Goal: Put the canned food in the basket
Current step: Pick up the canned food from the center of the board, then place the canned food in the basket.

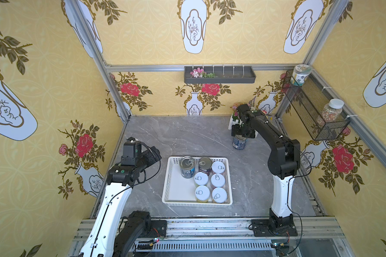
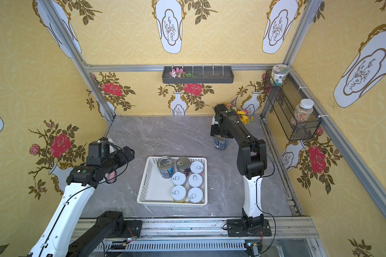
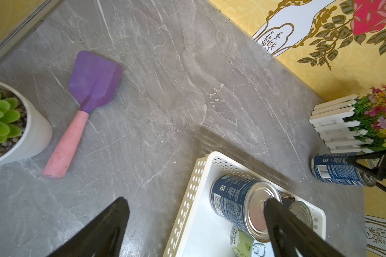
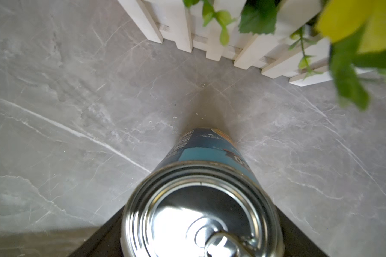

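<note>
The white perforated basket [image 1: 167,178] [image 2: 143,182] [image 3: 187,200] sits mid-table. Inside stand two taller metal-topped cans [image 1: 187,166] [image 2: 183,165] and several shorter white-lidded cans [image 1: 217,180] [image 2: 179,193]. One more dark blue can [image 1: 239,142] [image 2: 220,142] [image 3: 334,169] [image 4: 201,195] stands on the table at the back right. My right gripper [image 1: 241,135] [image 2: 221,135] [image 4: 200,213] reaches down over it, a finger pressed against each side. My left gripper [image 1: 154,153] [image 2: 129,152] [image 3: 196,201] hangs open and empty, left of the basket.
A white picket planter with flowers [image 1: 234,121] [image 3: 334,124] [image 4: 232,33] stands just behind the blue can. A purple spatula with a pink handle [image 3: 91,89] and a potted succulent [image 3: 31,133] lie to the left. A wire wall basket [image 1: 310,106] holds jars; a grey tray [image 1: 218,74] hangs on the back wall.
</note>
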